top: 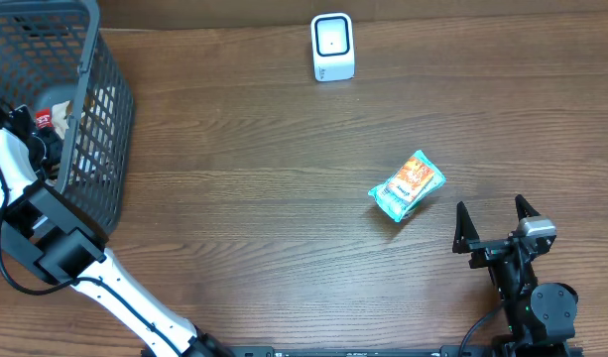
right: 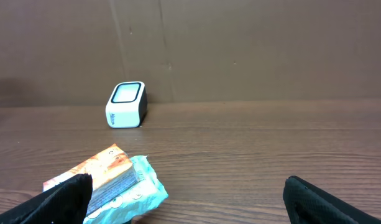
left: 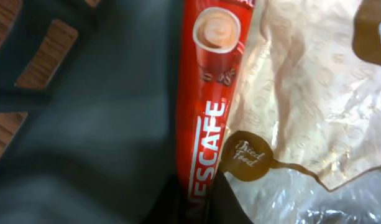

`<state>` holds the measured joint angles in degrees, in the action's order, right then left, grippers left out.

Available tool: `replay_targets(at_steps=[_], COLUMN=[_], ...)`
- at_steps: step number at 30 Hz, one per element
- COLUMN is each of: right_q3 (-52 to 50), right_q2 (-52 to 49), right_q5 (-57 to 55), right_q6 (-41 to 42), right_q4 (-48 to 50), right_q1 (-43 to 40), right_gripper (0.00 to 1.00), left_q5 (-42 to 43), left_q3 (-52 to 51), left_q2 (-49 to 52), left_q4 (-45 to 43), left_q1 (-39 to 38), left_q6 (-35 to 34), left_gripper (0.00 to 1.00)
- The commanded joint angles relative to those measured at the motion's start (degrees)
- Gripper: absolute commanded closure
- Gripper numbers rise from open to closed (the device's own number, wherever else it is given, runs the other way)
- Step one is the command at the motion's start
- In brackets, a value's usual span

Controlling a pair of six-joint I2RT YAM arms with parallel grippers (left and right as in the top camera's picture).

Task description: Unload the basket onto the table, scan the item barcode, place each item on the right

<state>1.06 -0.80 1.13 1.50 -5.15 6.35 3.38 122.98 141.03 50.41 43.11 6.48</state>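
Note:
A red Nescafe stick sachet [left: 206, 93] lies inside the dark plastic basket [top: 85, 59] at the far left. My left gripper [left: 199, 202] reaches into the basket and is shut on the sachet's lower end, a dark finger on each side. In the overhead view the left gripper [top: 46, 127] is mostly in plain sight. The white scanner [top: 332, 47] stands at the back of the table, also in the right wrist view as the scanner [right: 125, 104]. My right gripper [top: 494, 226] rests open near the front right, holding nothing.
An orange and teal snack packet [top: 408, 184] lies on the table just ahead and left of the right gripper, low left in the right wrist view as the packet [right: 109, 183]. A beige and clear bag [left: 314, 81] lies beside the sachet in the basket.

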Motion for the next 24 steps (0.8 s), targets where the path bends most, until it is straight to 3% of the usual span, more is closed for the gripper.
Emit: replay_targets(at_steps=[1, 8, 24], right_q3=[-0.59, -0.59, -0.59], right_q2=[0.61, 0.61, 0.61], right_q5=[0.07, 0.07, 0.07], right_q6=[-0.04, -0.04, -0.04], right_q4=[0.33, 0.33, 0.33], right_q1=[-0.37, -0.37, -0.37], right_gripper=[0.0, 0.0, 0.0], left_q5=[2.05, 2.62, 3.41], left_q3=[-0.85, 2.67, 3.32], left_q2=[4.28, -2.8, -9.86], left_q4=[3.56, 4.13, 3.8], left_q1=[-0.17, -0.28, -6.03], left_q6=[-1.86, -11.13, -13.84], left_gripper=[0.96, 0.96, 0.96])
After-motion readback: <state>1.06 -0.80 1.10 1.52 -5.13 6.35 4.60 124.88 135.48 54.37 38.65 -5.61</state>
